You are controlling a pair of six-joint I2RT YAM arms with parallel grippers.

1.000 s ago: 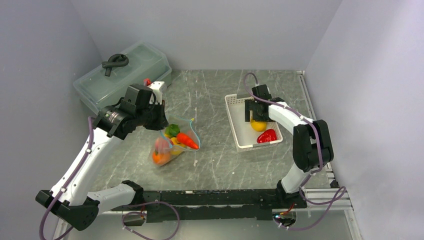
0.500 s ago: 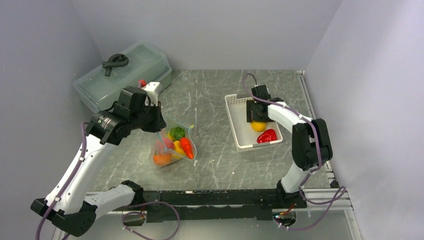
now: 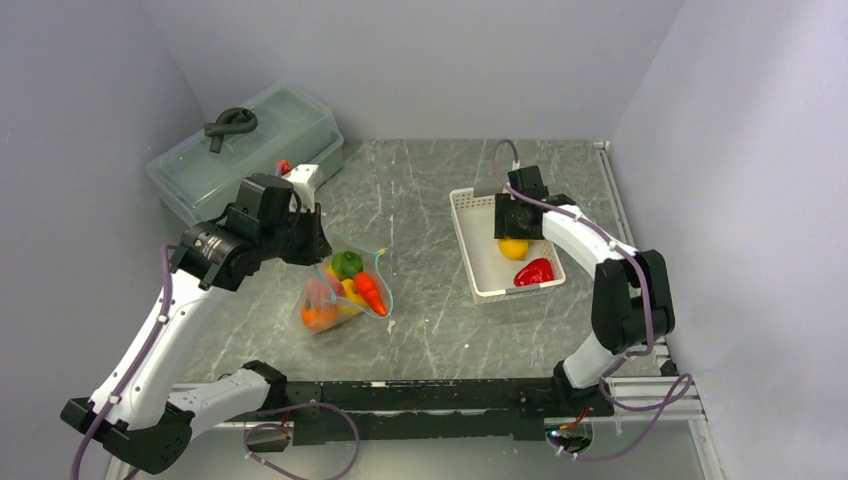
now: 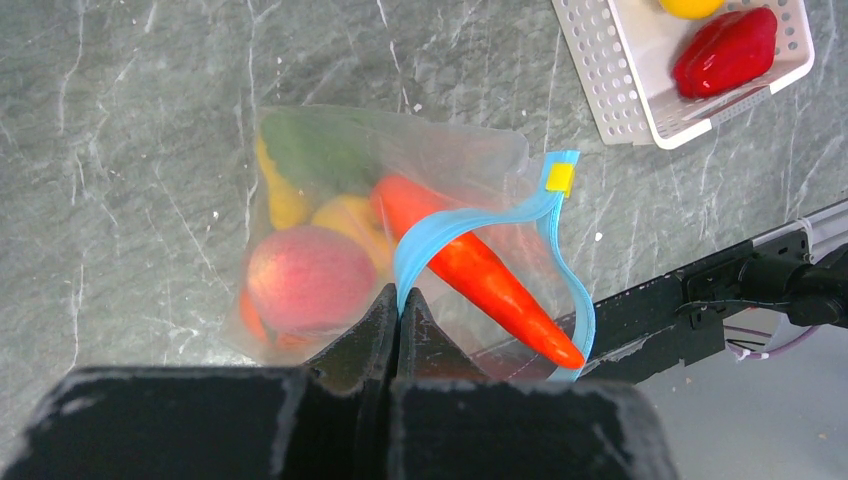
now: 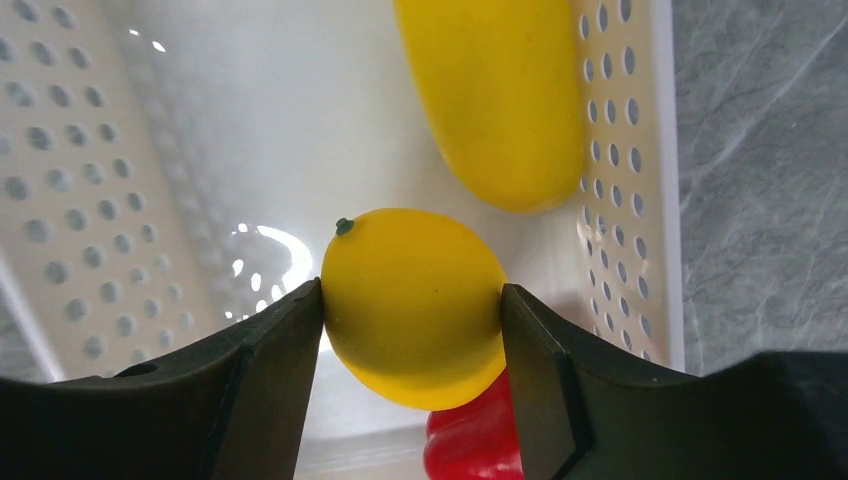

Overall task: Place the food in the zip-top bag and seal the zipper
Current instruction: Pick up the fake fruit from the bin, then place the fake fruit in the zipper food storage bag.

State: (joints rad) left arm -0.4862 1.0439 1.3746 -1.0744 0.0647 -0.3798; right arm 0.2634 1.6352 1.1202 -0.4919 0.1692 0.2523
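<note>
The clear zip-top bag [image 3: 335,300] lies at mid-left of the table and holds a carrot [image 4: 470,270], a pink peach [image 4: 305,275], a green piece [image 4: 320,150] and yellow and orange pieces. Its teal zipper [image 4: 470,215] curves open. My left gripper [image 4: 398,300] is shut on one end of the zipper strip; it also shows in the top view [image 3: 315,245]. My right gripper [image 5: 411,295] is shut on a yellow lemon [image 5: 412,300] inside the white basket [image 5: 620,150]. A second yellow piece [image 5: 495,90] and a red pepper [image 5: 470,445] lie in the basket.
The white latticed basket [image 3: 465,205] stands at mid-right, with the red pepper [image 3: 534,271] near its front end. A large translucent lidded box [image 3: 270,130] with a black knot [image 3: 230,125] on top stands at the back left. Grey walls enclose the table.
My left gripper has drawn the bag's mouth a little to the left and toward the near edge, and the bag has shifted with it. My right gripper has moved slightly toward the back.
</note>
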